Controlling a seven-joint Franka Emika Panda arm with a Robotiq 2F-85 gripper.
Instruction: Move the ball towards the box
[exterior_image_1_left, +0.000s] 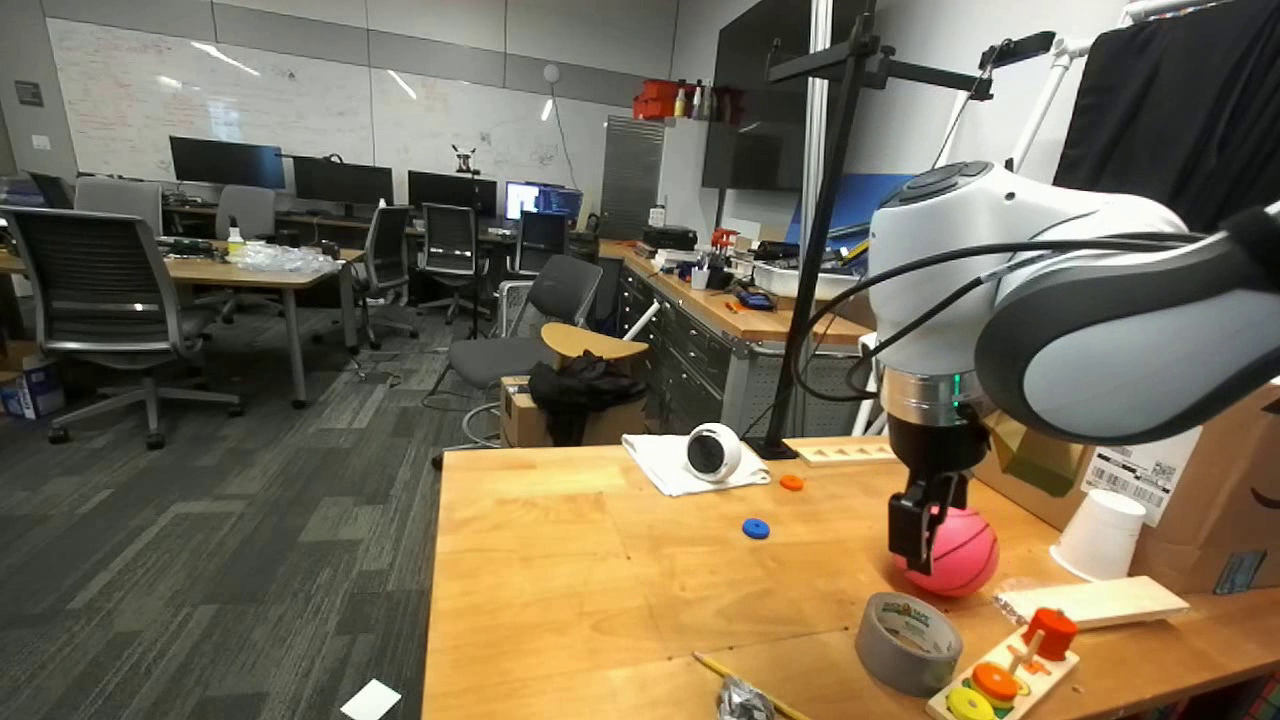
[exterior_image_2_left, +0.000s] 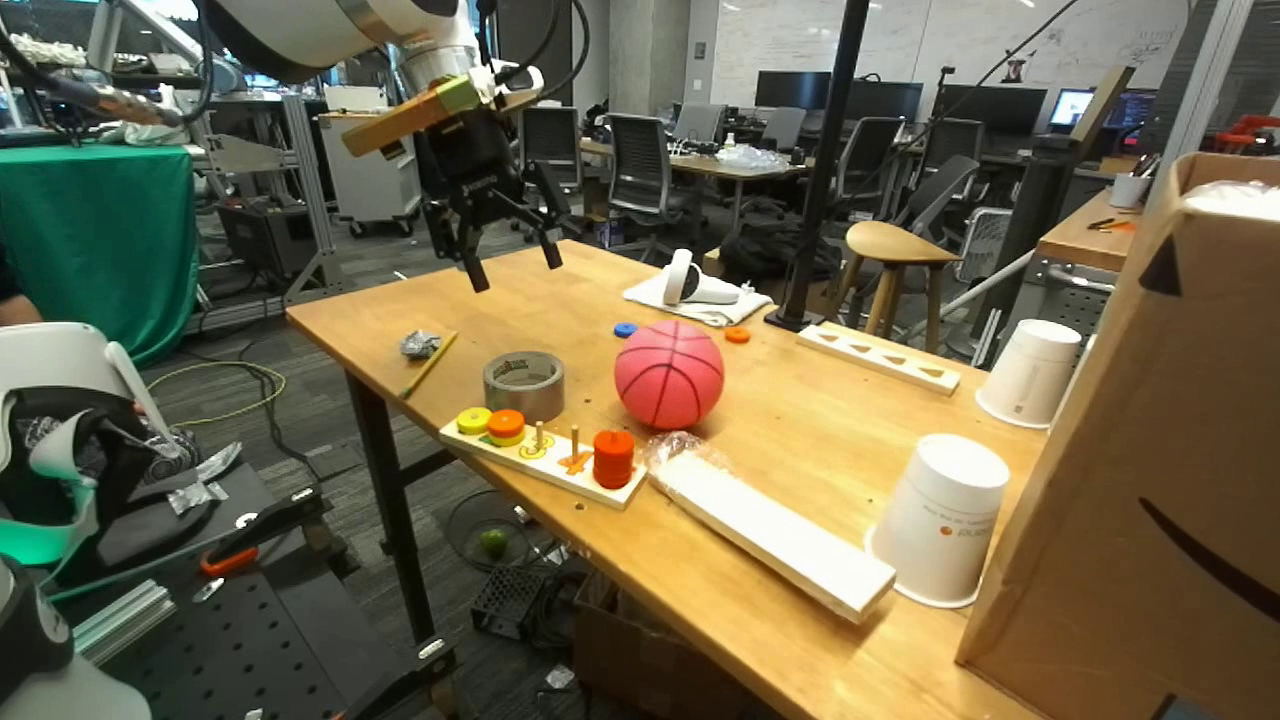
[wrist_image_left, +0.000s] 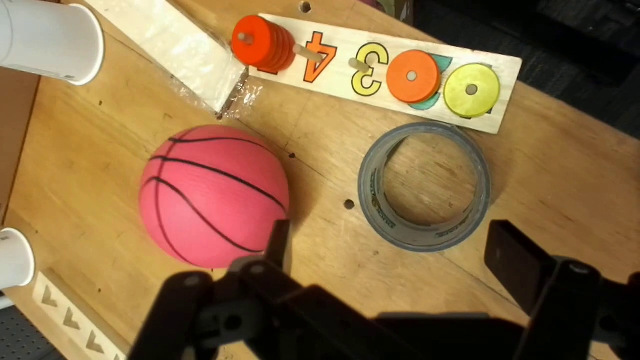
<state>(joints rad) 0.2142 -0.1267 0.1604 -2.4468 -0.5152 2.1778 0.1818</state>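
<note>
In the wrist view, the ball (wrist_image_left: 215, 197) is found on the tabletop (wrist_image_left: 95, 150) towards ten o'clock from the gripper (wrist_image_left: 391, 245), spread and unladen; if it is lowered unshifted, the tape (wrist_image_left: 374, 192) at one o'clock could be struck, or the ball clipped and rolled astray.

Black-seamed pink ball (wrist_image_left: 215, 197), brown cardboard box (exterior_image_2_left: 1150, 430), grey tape (exterior_image_2_left: 525, 398)
</note>
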